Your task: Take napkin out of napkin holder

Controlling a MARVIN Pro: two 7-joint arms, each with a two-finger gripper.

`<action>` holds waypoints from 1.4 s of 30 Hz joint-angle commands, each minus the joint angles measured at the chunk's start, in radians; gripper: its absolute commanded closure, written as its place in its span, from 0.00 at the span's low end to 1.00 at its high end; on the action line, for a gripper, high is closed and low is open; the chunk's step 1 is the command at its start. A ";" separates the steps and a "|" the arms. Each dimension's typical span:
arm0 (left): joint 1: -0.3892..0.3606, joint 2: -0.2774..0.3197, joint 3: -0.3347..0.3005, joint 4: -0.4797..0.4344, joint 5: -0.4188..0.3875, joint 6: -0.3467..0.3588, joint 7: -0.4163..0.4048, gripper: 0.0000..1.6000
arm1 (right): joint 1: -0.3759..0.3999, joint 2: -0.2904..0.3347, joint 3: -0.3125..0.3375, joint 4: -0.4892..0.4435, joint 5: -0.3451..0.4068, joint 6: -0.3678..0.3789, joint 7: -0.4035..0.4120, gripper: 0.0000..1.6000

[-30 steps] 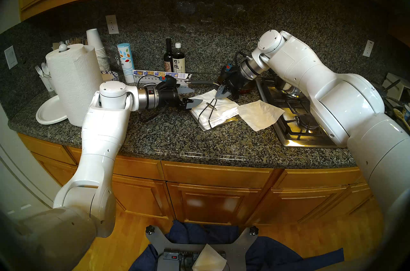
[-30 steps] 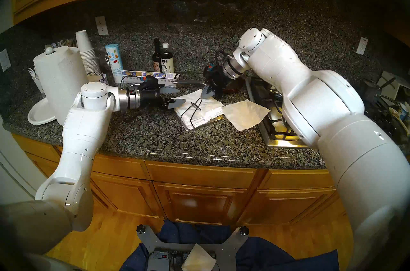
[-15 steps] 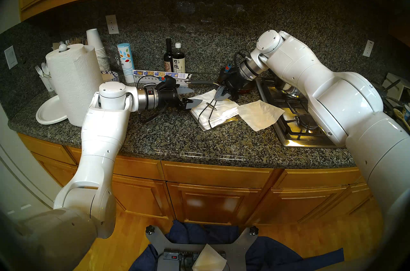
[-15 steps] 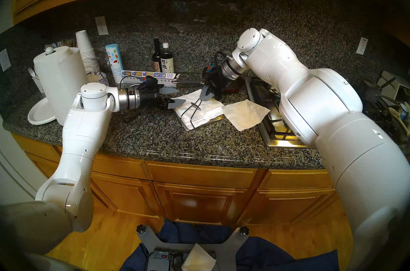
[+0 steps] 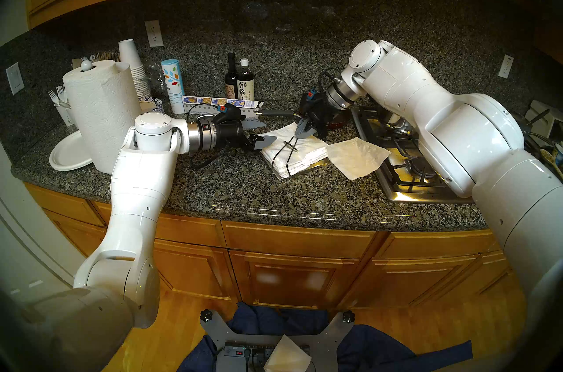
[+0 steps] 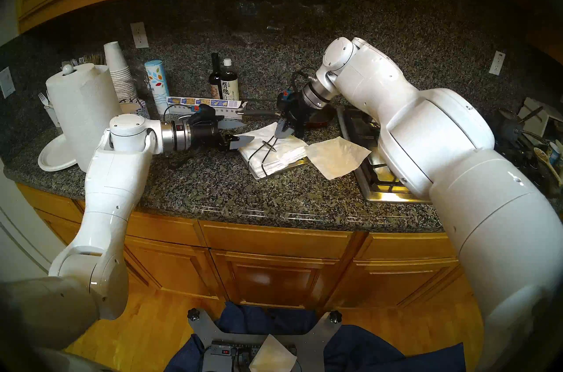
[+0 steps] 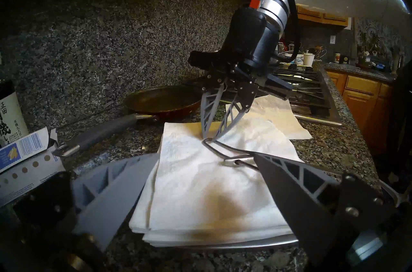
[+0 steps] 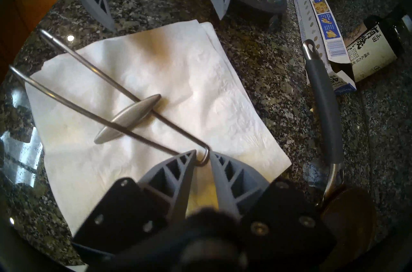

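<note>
Two grippers worked over the napkin holder (image 5: pixel 316 163) on a granite counter (image 5: pixel 243 194). The right gripper (image 8: pixel 201 159) was pinched shut on the bent tip of the holder's wire arm (image 8: pixel 89 106). The left gripper (image 5: pixel 262 132) hung spread wide at the holder's left corner, gripping nothing. The holder's flat metal tray carried a thick stack of white napkins (image 8: pixel 178 77), and the arm's oval pad (image 8: pixel 128 119) sat just above or on the top sheet; which could not be told. A single napkin (image 5: pixel 358 158) lay outside the tray, just to its right, one corner over the edge of the stove (image 5: pixel 405 188). The likeliest trouble appeared to be the thin wire slipping from the fingertips if lifted, dropping the pad back onto the pile. A hard pull might also have dragged the light tray across the stone. The left gripper, closing on the stack's edge, seemed apt to take several sheets rather than one, or to tear a thin one. The loose napkin's reach over the burner grate looked a hazard too. A frying pan (image 7: pixel 160 101) behind the holder appeared empty. A white cup (image 5: pixel 62 110) at far left held plastic forks, beside a tower of paper cups (image 5: pixel 134 66). What filled two dark bottles (image 5: pixel 240 85) could not be told.
</note>
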 commanded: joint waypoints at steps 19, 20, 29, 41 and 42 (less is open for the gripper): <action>-0.016 -0.002 -0.019 -0.055 -0.011 0.006 -0.003 0.02 | 0.085 -0.069 0.000 0.093 -0.041 -0.035 0.019 0.60; -0.015 -0.002 -0.020 -0.055 -0.011 0.007 -0.003 0.03 | 0.087 -0.072 0.001 0.097 -0.043 -0.036 0.018 0.60; -0.010 -0.004 -0.026 -0.059 -0.011 0.009 -0.003 0.02 | 0.088 -0.093 0.002 0.131 -0.056 -0.053 0.007 0.66; -0.009 -0.005 -0.028 -0.057 -0.009 0.006 -0.004 0.01 | 0.109 -0.098 0.013 0.157 -0.064 -0.070 0.001 0.58; -0.010 -0.005 -0.028 -0.057 -0.009 0.006 -0.004 0.02 | 0.111 -0.098 0.013 0.158 -0.065 -0.071 0.002 0.58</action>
